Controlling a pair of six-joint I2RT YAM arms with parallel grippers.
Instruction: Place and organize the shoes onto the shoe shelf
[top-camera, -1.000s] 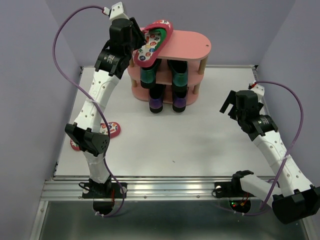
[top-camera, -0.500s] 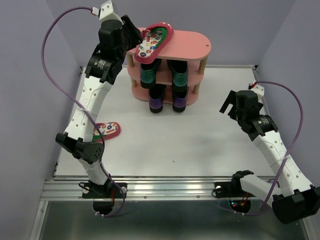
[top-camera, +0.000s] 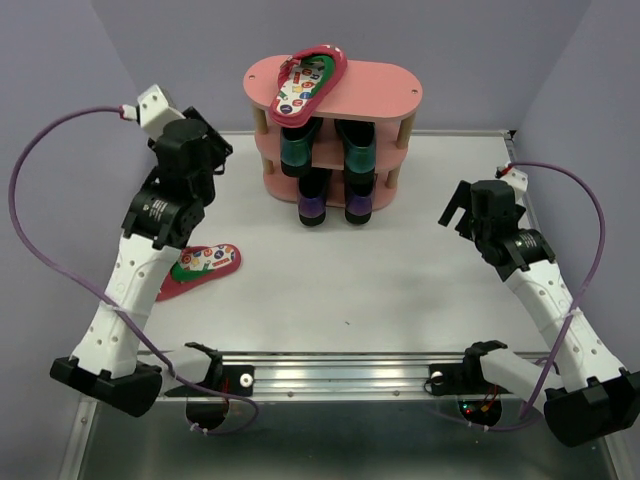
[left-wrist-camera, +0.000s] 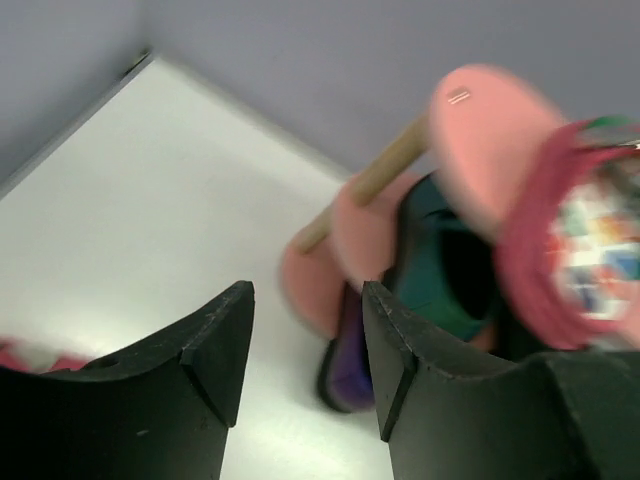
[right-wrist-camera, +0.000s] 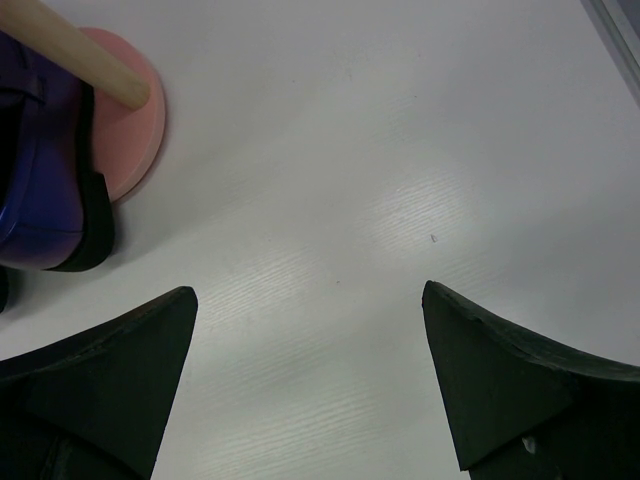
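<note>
Top external: shelf (top-camera: 390, 85) holds five shoes: purple pair (top-camera: 312, 205) bottom, green pair (top-camera: 297, 148) middle, one flip-flop (top-camera: 305, 88) top. Second flip-flop (top-camera: 200, 268) on table left of shelf, unplaced. Left gripper (left-wrist-camera: 305, 320), right gripper (right-wrist-camera: 308, 292) open, empty.

Glossy shoes, matt pink boards, softly shining white table

The left gripper (left-wrist-camera: 305, 300) has fingers (left-wrist-camera: 190, 370) of matt black moulded plastic. Ahead of them, the shoe shelf (top-camera: 385, 85) has smooth, matt pink boards. Its wooden post (right-wrist-camera: 75, 45), up-left of the right gripper (right-wrist-camera: 310, 295), is pale, bare and unvarnished. Beside that post the purple loafer (right-wrist-camera: 40, 190) is smooth and glossy, edged by a dull black sole. The dark-green loafer (top-camera: 297, 148) shines the same way. The red flip-flop (top-camera: 310, 82) on top looks dull and rubbery, with a printed insole. Under the right gripper the table (right-wrist-camera: 350, 200) is white and faintly grained, with a soft sheen.
</note>
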